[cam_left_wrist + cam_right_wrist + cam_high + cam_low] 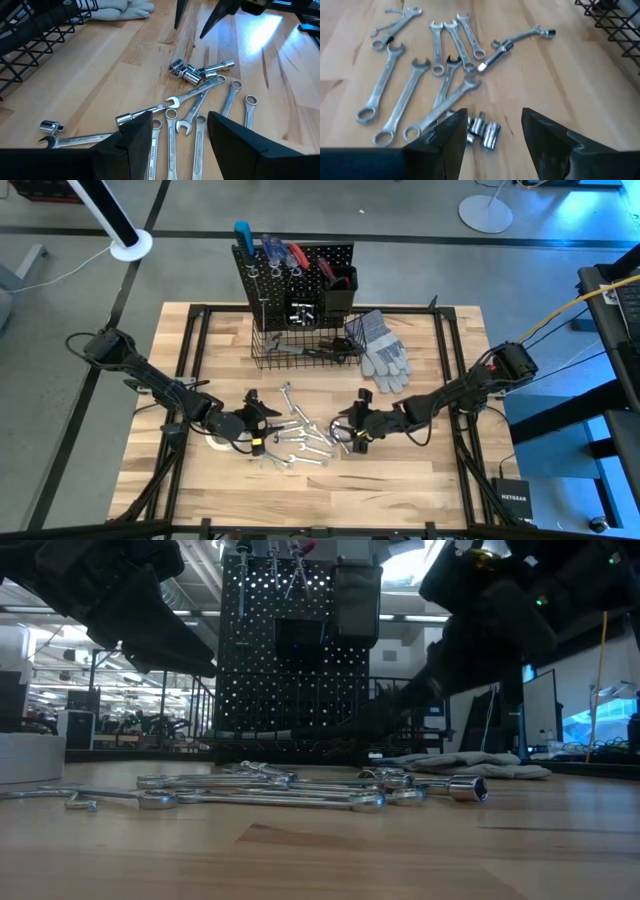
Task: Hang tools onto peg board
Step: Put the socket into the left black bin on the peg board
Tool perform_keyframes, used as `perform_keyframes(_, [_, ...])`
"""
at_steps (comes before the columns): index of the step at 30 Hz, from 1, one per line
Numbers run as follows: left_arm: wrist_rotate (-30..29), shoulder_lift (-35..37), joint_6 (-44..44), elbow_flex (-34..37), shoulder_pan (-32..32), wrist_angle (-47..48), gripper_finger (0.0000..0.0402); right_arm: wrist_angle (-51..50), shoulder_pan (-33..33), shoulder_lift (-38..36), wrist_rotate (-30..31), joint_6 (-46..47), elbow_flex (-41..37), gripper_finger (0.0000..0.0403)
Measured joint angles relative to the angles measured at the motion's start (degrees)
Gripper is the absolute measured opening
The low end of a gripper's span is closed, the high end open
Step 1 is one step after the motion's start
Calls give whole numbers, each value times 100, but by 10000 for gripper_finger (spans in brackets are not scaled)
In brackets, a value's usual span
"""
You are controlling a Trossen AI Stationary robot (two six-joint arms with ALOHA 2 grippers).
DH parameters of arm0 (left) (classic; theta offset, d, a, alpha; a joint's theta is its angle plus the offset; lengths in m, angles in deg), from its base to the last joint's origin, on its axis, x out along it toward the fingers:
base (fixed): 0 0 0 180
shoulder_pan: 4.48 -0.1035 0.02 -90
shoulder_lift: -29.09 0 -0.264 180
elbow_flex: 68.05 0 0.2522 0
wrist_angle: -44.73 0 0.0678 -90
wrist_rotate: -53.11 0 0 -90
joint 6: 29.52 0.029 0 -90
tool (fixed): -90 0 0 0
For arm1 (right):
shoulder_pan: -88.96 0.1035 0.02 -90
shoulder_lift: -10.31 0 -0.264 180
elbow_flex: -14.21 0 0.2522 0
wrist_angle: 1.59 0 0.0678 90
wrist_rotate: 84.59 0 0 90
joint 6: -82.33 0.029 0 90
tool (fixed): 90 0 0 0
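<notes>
We see the left gripper (262,416) and right gripper (347,429), jaws released and empty, flanking scattered silver wrenches (300,440) on the bench (420,480).

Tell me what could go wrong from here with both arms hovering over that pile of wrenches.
1. The wrenches overlap, so open jaws closing on one may drag or lift a neighbour.
2. The left gripper and right gripper face each other closely across the pile and could collide.
3. The small sockets beside the wrenches could roll if nudged.
</notes>
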Motion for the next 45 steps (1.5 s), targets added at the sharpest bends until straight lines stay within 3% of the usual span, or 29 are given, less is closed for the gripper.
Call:
perform_keyframes(14, [0,0,-7,2,0,9,182,248,-455,638,-270,270,-8,193])
perform_keyframes(21, [0,0,-9,2,0,15,182,291,-588,761,-759,304,-9,193])
perform_keyframes(45, [0,0,-13,2,0,16,182,50,-588,810,-814,299,-9,193])
